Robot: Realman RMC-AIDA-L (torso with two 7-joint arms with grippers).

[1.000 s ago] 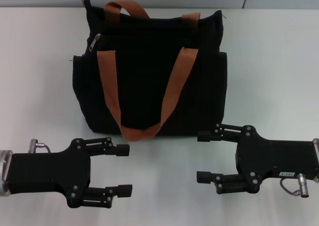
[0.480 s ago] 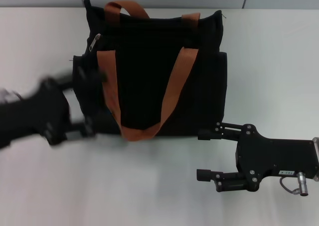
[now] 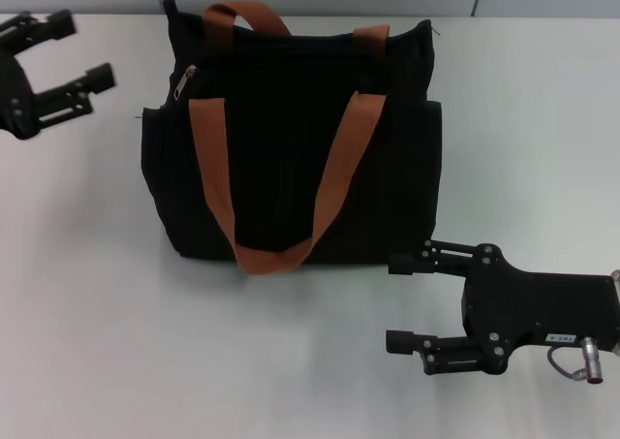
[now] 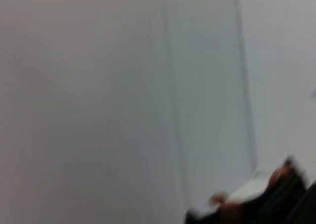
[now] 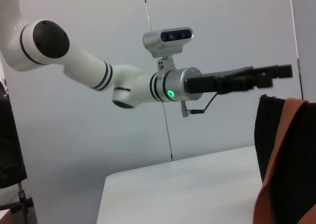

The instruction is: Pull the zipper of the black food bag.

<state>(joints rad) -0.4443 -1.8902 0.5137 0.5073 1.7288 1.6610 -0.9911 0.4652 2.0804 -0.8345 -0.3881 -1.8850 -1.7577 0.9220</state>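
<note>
The black food bag point(image 3: 291, 158) stands on the white table, its two orange-brown straps point(image 3: 334, 182) draped down its front. The small silver zipper pull point(image 3: 182, 80) sits at the bag's upper left corner on the black track. My left gripper point(image 3: 79, 47) is open and empty, raised at the far left, level with the bag's top and well left of the zipper. My right gripper point(image 3: 399, 303) is open and empty, low on the table just off the bag's front right corner. The right wrist view shows the left arm's gripper point(image 5: 276, 73) above the bag's edge point(image 5: 269, 159).
The white table point(image 3: 194, 361) spreads around the bag, with a grey wall behind. The left wrist view is blurred, showing wall panels and a bit of the bag point(image 4: 276, 194).
My left gripper has swept from the front left of the table, past the bag's left side, up to the far left near the bag's top. The right gripper has barely moved.
</note>
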